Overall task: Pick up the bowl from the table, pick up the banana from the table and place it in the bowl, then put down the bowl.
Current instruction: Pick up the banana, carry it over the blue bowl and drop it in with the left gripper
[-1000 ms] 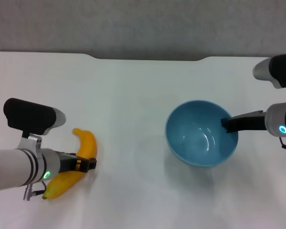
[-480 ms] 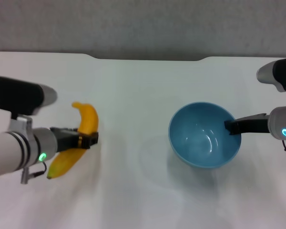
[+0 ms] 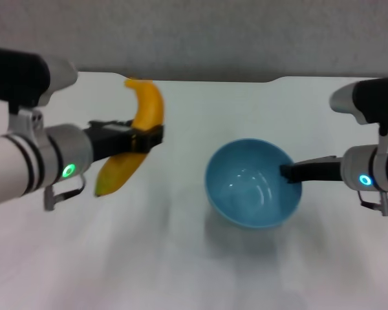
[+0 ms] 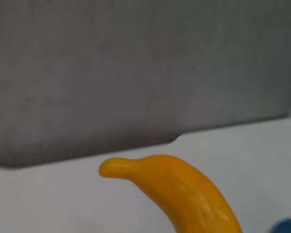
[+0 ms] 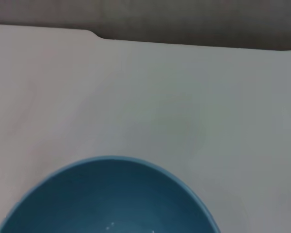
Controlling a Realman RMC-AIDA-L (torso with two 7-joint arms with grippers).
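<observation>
Banana (image 3: 132, 139): clenched in left gripper (image 3: 149, 138), long axis roughly front-to-back; bowl (image 3: 252, 183), rim pinched by right gripper (image 3: 286, 173), lies rightward above table (image 3: 181, 258).

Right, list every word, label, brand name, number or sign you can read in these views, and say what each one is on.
None: no readable text in any view.
The banana, the light-blue bowl and the white table carry no print.
The arms show only small green and blue indicator lights, no lettering.
</observation>
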